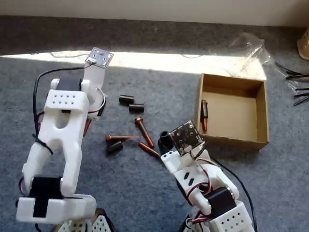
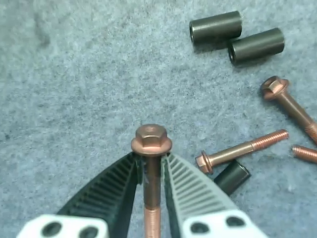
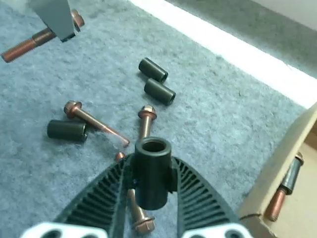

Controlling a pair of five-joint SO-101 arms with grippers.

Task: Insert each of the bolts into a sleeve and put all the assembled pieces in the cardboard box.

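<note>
My left gripper [image 2: 151, 159] has its 2 ribbed fingers nearly closed on the shank of a copper-coloured hex-flange bolt [image 2: 151, 144], whose head sticks out past the tips. My right gripper [image 3: 152, 162] is clamped around a black cylindrical metal sleeve [image 3: 152, 178], spread only as wide as the sleeve, whose open bore faces the wrist camera. On the grey carpet [image 1: 120, 193] between the arms lie 3 loose copper bolts [image 1: 144, 132] and 3 loose black sleeves [image 1: 126, 100] (2 of the sleeves sit side by side). The brown cardboard box [image 1: 231, 113] stands beyond the right arm, with 1 assembled bolt-and-sleeve piece [image 1: 204, 115] against its left-side wall.
</note>
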